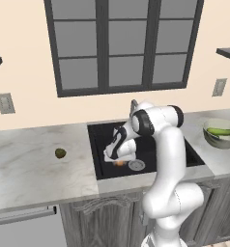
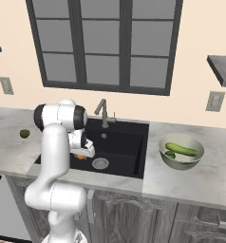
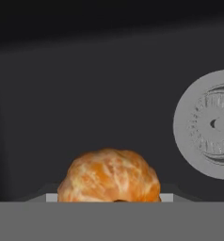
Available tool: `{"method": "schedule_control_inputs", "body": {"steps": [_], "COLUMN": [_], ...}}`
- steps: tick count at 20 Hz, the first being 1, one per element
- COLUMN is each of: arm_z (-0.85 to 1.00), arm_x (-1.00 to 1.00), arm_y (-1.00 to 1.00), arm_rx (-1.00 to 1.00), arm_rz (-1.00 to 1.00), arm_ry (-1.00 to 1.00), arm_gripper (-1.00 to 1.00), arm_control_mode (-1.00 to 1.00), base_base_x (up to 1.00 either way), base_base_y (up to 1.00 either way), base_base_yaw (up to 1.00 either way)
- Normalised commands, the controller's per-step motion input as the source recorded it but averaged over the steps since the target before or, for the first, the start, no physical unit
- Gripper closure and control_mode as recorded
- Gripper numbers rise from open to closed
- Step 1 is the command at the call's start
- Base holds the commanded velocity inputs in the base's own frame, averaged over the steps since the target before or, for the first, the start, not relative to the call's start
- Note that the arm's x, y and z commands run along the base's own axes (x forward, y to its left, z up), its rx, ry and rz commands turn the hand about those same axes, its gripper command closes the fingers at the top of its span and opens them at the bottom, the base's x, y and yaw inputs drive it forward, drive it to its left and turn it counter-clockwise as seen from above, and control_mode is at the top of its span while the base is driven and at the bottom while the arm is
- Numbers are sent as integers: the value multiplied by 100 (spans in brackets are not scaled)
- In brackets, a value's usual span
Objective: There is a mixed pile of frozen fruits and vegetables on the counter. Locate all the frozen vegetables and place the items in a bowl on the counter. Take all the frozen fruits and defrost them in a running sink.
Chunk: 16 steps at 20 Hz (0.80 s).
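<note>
Hand view shows the pincer [image 3: 109,200] closed on the orange fruit [image 3: 109,176] low in the black sink [image 3: 85,94], left of the drain [image 3: 212,124]; I judge it best released close to the floor so it cannot roll. Counted: one orange fruit held, one olive-brown fruit [image 1: 60,153] on the desk [image 1: 25,164], one cucumber [image 2: 181,149] and one dark green piece [image 2: 170,154] in one bowl [image 2: 196,159].
</note>
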Motion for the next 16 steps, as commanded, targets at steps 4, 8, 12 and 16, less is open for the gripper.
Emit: {"method": "schedule_control_inputs", "body": {"steps": [4,8,12,16], "arm_z": [-32,-28,-22,-15], "arm_x": [13,12,15,18], "arm_y": [-7,-6,0,0], "arm_rx": [-1,-1,0,0], "arm_rz": [0,0,0,0], "arm_ry": [-5,-5,-6,-4], "arm_gripper": [100,100,100,100], "arm_control_mode": [-100,-100,-100,-100], "base_base_x": [0,0,0,0], "base_base_y": [0,0,0,0], "base_base_yaw": [0,0,0,0]}}
